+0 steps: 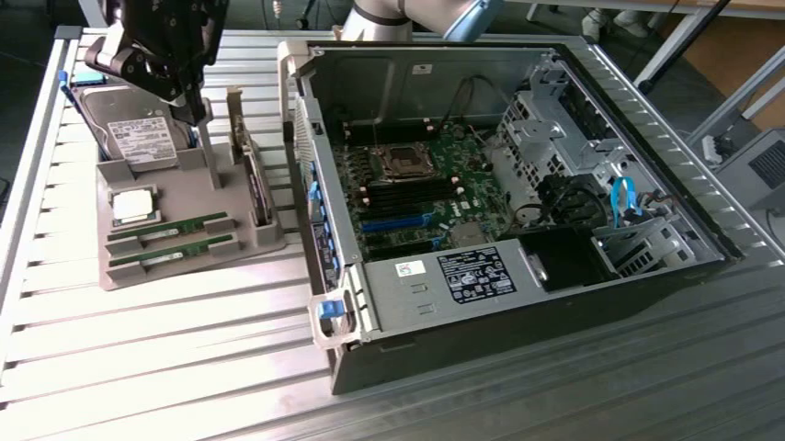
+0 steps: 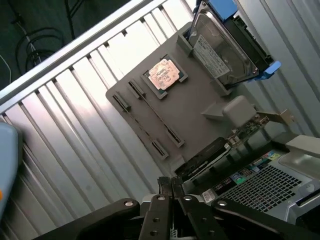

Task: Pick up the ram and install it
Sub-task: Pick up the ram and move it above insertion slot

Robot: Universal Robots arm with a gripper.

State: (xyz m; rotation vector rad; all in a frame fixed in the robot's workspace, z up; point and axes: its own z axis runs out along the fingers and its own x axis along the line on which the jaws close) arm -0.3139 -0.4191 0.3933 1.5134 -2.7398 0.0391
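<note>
My claw (image 2: 170,183), pressed together on nothing, hangs over the gray tray (image 1: 184,197) at the exterior view's left, where the ram (image 1: 168,229) stands on edge: probably light, stiff and fragile, best pinched across its top edge.

I've got two green sticks here: the farther ram stick (image 1: 169,227) and the nearer ram stick (image 1: 172,250). Both are long and thin with pale labels (chips barely discernible). They stand on edge, parallel, in the grey holder tray (image 1: 184,197) on the exterior view's left.

Black gripper (image 2: 170,184) with screws, silver arm (image 1: 390,16), blue cap (image 1: 473,20).
</note>
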